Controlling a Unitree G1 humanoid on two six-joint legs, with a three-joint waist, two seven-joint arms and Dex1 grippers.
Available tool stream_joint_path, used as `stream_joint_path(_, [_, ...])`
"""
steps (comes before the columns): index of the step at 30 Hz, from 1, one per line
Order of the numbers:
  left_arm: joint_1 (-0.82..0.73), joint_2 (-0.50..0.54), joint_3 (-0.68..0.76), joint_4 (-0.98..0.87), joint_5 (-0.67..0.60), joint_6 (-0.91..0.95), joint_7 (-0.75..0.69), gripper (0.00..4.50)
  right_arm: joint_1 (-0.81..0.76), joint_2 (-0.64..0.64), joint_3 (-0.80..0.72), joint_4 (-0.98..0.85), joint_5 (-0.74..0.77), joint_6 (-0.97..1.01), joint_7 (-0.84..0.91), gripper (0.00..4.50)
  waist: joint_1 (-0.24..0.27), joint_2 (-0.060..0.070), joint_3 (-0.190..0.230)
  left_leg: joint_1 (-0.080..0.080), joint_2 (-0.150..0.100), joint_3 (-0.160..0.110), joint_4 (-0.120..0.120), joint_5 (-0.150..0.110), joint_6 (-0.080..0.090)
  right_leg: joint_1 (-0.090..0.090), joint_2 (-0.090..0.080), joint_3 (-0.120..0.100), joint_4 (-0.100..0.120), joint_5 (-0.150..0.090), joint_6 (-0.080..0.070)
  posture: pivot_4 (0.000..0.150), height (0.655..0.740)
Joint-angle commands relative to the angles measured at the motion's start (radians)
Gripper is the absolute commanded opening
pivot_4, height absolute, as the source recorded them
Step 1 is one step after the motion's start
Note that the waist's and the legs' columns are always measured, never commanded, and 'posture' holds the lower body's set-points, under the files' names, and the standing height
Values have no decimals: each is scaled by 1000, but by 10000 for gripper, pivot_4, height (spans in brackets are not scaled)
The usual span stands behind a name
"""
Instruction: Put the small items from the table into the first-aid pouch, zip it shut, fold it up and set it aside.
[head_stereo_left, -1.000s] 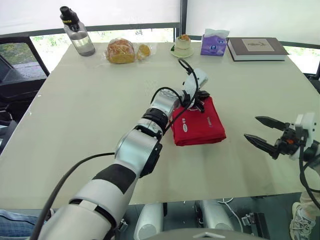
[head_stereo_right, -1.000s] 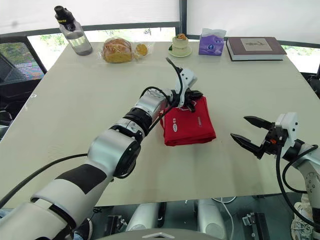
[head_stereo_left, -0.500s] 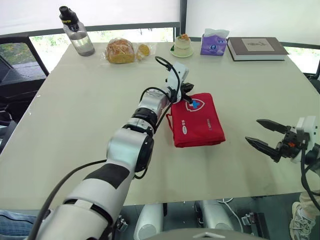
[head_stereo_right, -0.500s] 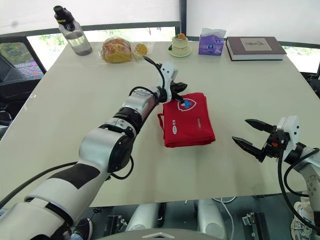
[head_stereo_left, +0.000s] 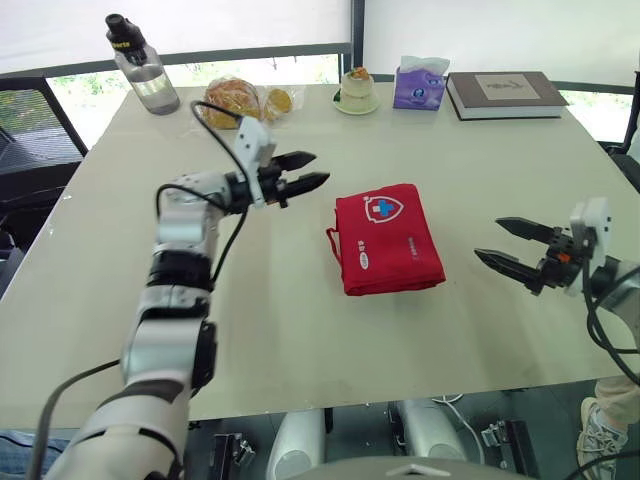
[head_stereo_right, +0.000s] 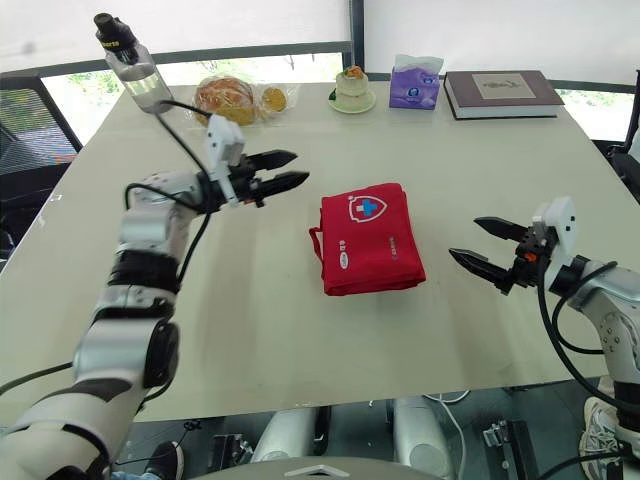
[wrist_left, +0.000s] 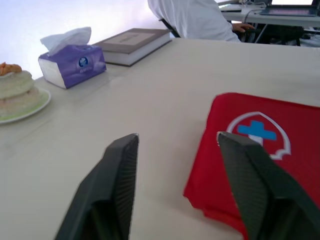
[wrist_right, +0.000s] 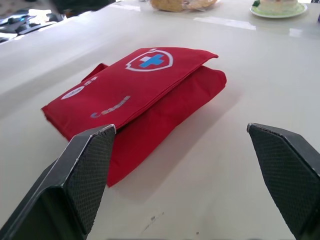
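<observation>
Cake (head_stereo_left: 354, 88), tissues (head_stereo_left: 418, 85), book (head_stereo_left: 507, 94) beyond pouch (head_stereo_left: 388, 238)

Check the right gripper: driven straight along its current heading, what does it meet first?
Probably the red pouch, lying dead ahead of the right gripper, bare table between; gripper height is unclear.

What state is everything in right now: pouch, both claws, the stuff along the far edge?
first-aid pouch: folded, lying flat, nothing gripping it.
left claw: open, empty, to the left of the pouch.
right claw: open, empty, to the right of the pouch.
water bottle: upright, capped.
tissue box: upright, a tissue poking out of the top.
book: closed, lying flat.
</observation>
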Motion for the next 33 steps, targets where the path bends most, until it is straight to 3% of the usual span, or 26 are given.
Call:
stream_joint_path(1, [79, 112, 18, -323, -95, 141, -43, 44197, -87, 43, -1, -10, 76, 128, -82, 45000, 2, -1, 0, 0, 0, 0, 0, 0, 0, 0, 0, 0, 0, 0, 0, 1500, 7400])
stream_joint_path(4, [135, 214, 49, -508, -183, 264, -54, 44197, -175, 83, 28, -12, 102, 236, -148, 45000, 9, 0, 1, 0, 0, -1, 0, 0, 0, 0, 0, -1, 0, 0, 0, 1500, 7400])
stream_joint_path(8, [157, 279, 83, -621, -271, 358, -34, 44197, -246, 94, 107, 33, 71, 332, -177, 45000, 15, 0, 1, 0, 0, 0, 1, 0, 0, 0, 0, -1, -1, 0, 0, 1500, 7400])
stream_joint_path(14, [167, 271, 96, -684, -335, 414, 45, 44197, -308, 147, 186, 153, 18, 481, -270, 45000, 10, 0, 1, 0, -1, 1, 0, 0, 0, 0, 1, -1, -1, 0, 0, 1500, 7400])
stream_joint_path(19, [179, 281, 98, -698, -344, 411, 83, 44197, -294, 198, 185, 122, 51, 582, -301, 45000, 0, 0, 1, 0, 0, 1, 0, 0, 0, -1, 1, 0, -1, 0, 0, 1500, 7400])
stream_joint_path(22, [166, 284, 94, -688, -344, 401, 96, 45000, -274, 236, 152, 101, 85, 618, -312, 37043, -1, -1, 1, 0, 0, 1, -1, 0, 0, -1, 2, 0, -1, 0, 0, 1500, 7400])
stream_joint_path(26, [152, 281, 82, -672, -339, 389, 100, 45000, -280, 276, 78, 94, 129, 669, -351, 16932, 0, -1, 1, 0, 0, 1, -2, 0, 0, -1, 2, 1, -1, 0, 0, 1500, 7400])
stream_joint_path(30, [143, 273, 68, -657, -335, 375, 99, 45000, -284, 310, 14, 98, 153, 689, -401, 233, 0, -1, 1, 0, 0, 2, -2, 0, 0, -2, 2, 1, -1, 0, 0, 1500, 7400])
stream_joint_path(33, [122, 257, 61, -647, -342, 374, 113, 45000, -306, 379, -73, 123, 141, 635, -510, 233, 0, -1, 1, 0, 0, 2, -2, 0, 0, -2, 2, 1, -1, 0, 0, 1500, 7400])
